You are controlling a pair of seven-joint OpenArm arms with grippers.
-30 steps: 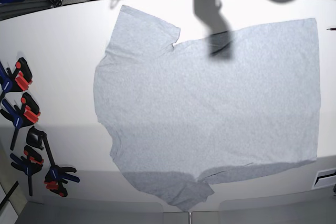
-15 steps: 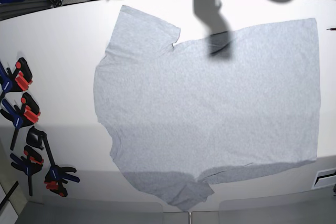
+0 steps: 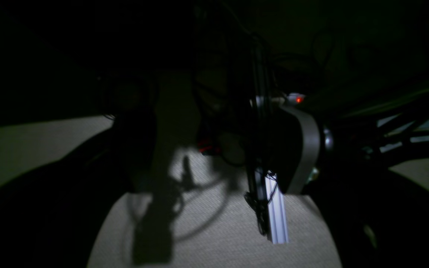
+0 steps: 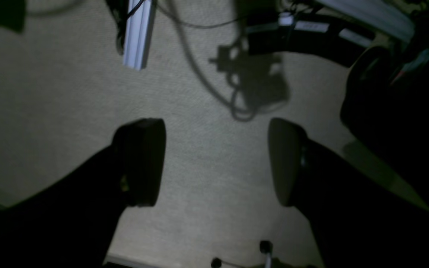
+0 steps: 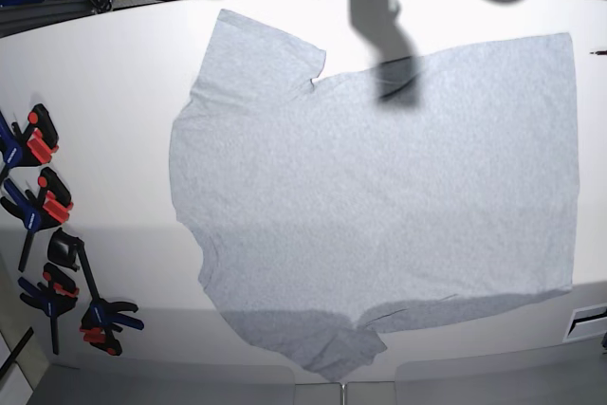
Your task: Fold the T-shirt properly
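Observation:
The T-shirt (image 5: 379,206) lies spread flat on the white table (image 5: 114,139), plain grey side up. Its hem is at the right, one sleeve (image 5: 256,54) is at the upper left, and the other sleeve (image 5: 322,343) is at the front edge. Neither arm shows in the base view. In the right wrist view my right gripper (image 4: 214,149) is open over beige carpet, with nothing between its dark fingers (image 4: 143,160). The left wrist view is very dark. There my left gripper (image 3: 222,216) shows as two dim shapes far apart, open and empty.
Several blue and red clamps (image 5: 47,206) lie along the table's left edge. A dark shadow (image 5: 389,54) falls across the shirt's far edge. An aluminium rail (image 4: 138,33) and cables hang over the carpet in both wrist views.

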